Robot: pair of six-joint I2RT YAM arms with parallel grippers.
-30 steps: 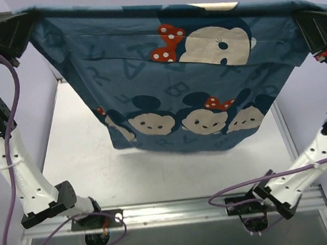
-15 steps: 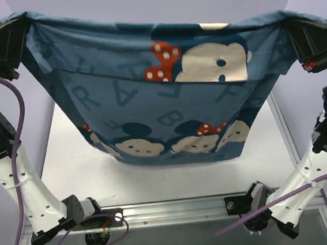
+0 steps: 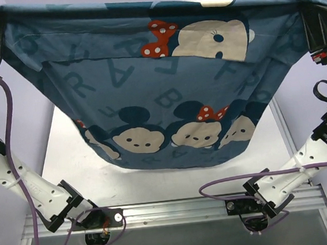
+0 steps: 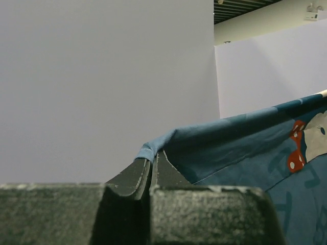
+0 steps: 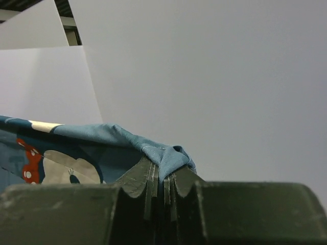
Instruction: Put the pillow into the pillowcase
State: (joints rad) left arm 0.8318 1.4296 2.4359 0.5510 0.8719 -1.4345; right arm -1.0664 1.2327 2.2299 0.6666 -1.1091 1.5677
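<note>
Left claw [image 4: 152, 164]: clamped shut on the left top corner of the pillowcase [image 3: 167, 99], raised high.
Pillowcase: we see it hanging as a blue sheet between both claws, over the table [image 3: 157, 181].
Long axis: left to right, claw to claw; the lower edge droops toward the arm bases.
Pillow: we cannot pick it out; a pale strip at the top hem is only part of the print.
Right claw [image 5: 163, 176]: pinched shut on the right top corner.
Bearing: the cloth lies inward of each claw; we judge neither arm nearer.

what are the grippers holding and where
Both hold the pillowcase: the left gripper pinches one top corner, the right gripper the other.
</note>
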